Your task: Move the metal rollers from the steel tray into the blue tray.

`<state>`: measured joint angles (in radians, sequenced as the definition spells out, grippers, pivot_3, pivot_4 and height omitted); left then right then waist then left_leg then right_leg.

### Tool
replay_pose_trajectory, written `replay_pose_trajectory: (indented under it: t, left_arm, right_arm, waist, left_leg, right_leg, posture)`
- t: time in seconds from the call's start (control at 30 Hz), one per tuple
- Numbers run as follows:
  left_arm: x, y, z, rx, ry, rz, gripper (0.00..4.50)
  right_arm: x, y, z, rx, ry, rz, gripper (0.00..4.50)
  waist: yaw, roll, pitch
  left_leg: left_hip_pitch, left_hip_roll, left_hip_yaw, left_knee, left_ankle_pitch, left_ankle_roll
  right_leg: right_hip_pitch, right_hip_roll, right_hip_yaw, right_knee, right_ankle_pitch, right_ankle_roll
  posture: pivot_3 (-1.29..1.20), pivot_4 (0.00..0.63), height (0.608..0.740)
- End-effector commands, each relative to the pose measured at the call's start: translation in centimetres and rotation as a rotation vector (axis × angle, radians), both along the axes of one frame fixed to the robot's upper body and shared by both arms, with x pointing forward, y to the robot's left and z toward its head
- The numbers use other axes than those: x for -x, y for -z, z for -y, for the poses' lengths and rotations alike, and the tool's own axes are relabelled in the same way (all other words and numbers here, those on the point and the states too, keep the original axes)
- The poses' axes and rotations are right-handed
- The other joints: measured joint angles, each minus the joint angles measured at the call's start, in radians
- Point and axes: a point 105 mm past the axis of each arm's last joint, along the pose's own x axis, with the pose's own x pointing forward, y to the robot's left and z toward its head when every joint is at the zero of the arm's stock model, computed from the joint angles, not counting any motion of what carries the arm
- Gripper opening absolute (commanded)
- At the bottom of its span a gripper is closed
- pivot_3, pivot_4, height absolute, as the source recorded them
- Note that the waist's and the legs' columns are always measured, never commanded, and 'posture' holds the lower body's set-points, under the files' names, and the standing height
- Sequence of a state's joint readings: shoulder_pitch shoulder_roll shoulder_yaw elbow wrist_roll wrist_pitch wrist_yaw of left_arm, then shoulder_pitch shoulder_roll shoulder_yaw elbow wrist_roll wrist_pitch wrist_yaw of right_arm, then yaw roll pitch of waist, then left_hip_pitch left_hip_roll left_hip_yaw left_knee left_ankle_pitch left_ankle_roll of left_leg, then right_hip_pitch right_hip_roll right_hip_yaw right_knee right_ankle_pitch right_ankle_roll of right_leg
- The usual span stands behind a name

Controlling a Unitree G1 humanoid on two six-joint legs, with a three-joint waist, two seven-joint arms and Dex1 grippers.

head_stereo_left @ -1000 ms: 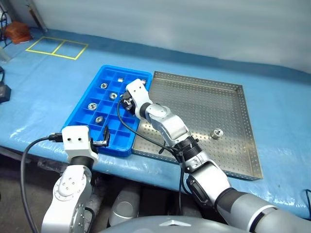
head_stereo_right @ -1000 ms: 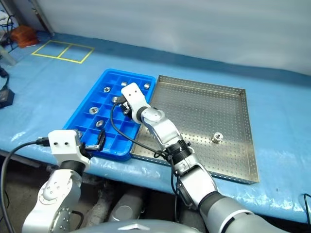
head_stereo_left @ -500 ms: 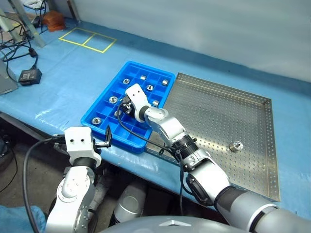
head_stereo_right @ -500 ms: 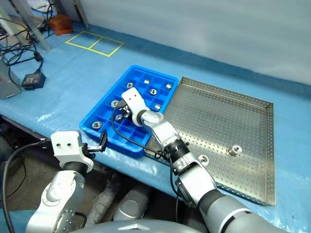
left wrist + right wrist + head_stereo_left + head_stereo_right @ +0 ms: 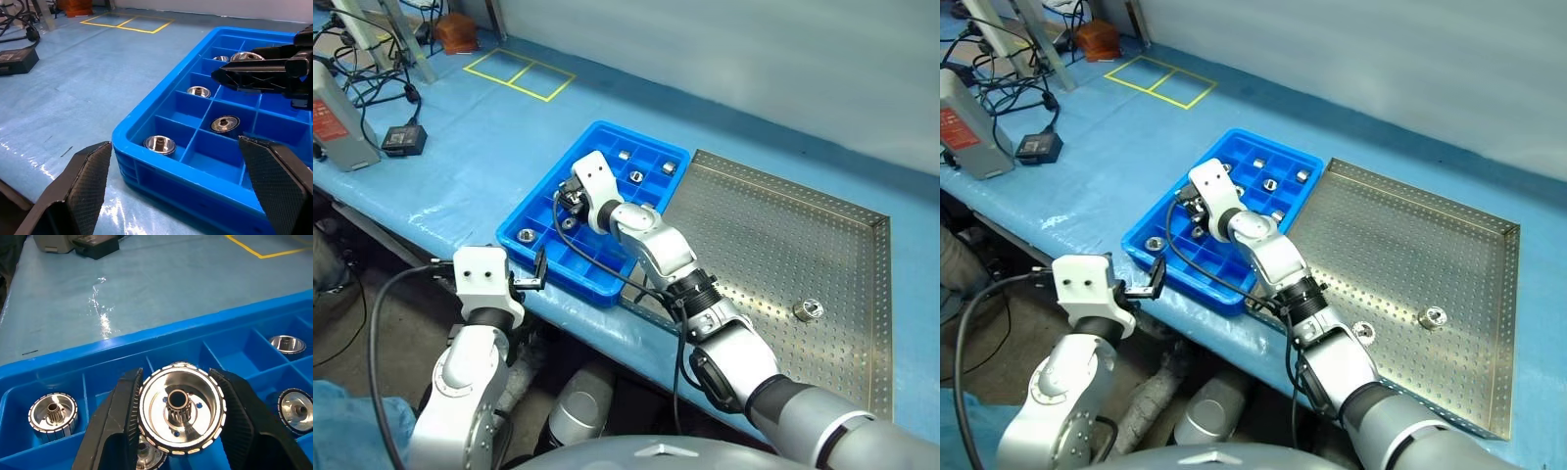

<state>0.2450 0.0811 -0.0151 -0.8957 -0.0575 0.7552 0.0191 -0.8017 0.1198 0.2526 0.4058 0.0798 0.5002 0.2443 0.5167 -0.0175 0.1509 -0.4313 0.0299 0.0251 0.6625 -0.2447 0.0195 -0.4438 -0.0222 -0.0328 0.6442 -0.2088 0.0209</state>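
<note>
The blue tray (image 5: 651,148) lies left of the steel tray (image 5: 773,230), touching it. Several metal rollers (image 5: 526,235) sit in its compartments. One roller (image 5: 806,311) lies on the steel tray's dotted floor near the right side. My right gripper (image 5: 567,204) hovers over the blue tray's left part, shut on a roller (image 5: 182,407) held face-on between its fingers (image 5: 117,431), above a compartment that holds a roller. My left gripper (image 5: 534,273) stands open at the tray's near left corner (image 5: 128,147), nothing between its fingers (image 5: 85,183).
A grey device (image 5: 337,122), a black adapter (image 5: 406,137) and cables lie on the blue table cover to the left. Yellow tape squares (image 5: 519,73) mark the far left. The table's front edge runs just below the trays.
The whole view has swung to the left. My right gripper, still holding its roller, has shifted toward the blue tray's left side. The left gripper stays open at the tray's front.
</note>
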Motion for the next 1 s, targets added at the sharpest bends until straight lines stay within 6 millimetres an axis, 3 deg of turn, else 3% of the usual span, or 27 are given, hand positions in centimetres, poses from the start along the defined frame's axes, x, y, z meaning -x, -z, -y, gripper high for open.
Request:
replay_pose_trajectory:
  t: [0.03,0.4,0.67,0.87,1.0]
  left_arm:
    - [-0.2,-0.5,0.6,0.005,0.032,0.026,4.5]
    - [-0.6,-0.4,1.0,0.013,0.052,0.024,4.5]
    - [-0.7,-0.3,1.3,0.01,0.074,0.018,4.5]
    - [-1.1,-0.2,2.0,0.014,0.126,0.009,4.5]
    - [-2.0,0.0,3.5,0.023,0.212,-0.001,4.5]
  right_arm:
    - [-0.4,-1.4,1.0,-0.026,0.036,0.042,1.79]
    - [-0.6,0.4,2.3,0.008,0.071,0.001,1.79]
    - [0.2,1.3,2.2,0.005,0.065,-0.025,4.4]
    - [0.5,-0.4,3.8,-0.049,0.116,0.009,4.46]
    - [1.2,-0.9,8.2,-0.068,0.239,0.025,4.46]
  waist:
    - [-0.003,0.0,0.0]
    - [-0.046,0.0,0.0]
    - [-0.075,0.0,0.0]
    - [-0.109,0.001,-0.001]
    - [-0.138,0.003,-0.002]
  left_leg:
    - [0.0,0.0,0.0,0.0,0.0,0.0]
    - [-0.001,0.0,0.0,0.0,0.0,-0.001]
    - [-0.001,0.0,0.0,0.001,0.001,-0.001]
    - [0.0,0.0,-0.002,0.002,0.001,-0.001]
    - [0.0,-0.001,-0.003,0.003,0.001,-0.001]
  right_leg:
    - [0.0,0.0,0.0,0.0,0.0,0.0]
    - [0.003,0.0,0.0,0.001,0.0,0.0]
    - [0.003,0.0,0.0,0.001,0.0,0.0]
    - [0.005,0.0,-0.001,0.001,0.0,0.0]
    - [0.007,0.0,-0.001,0.0,0.0,0.0]
  posture:
    - [0.48,0.15,0.74]
    - [0.46,0.15,0.74]
    - [0.44,0.15,0.74]
    - [0.36,0.15,0.74]
    - [0.28,0.15,0.74]
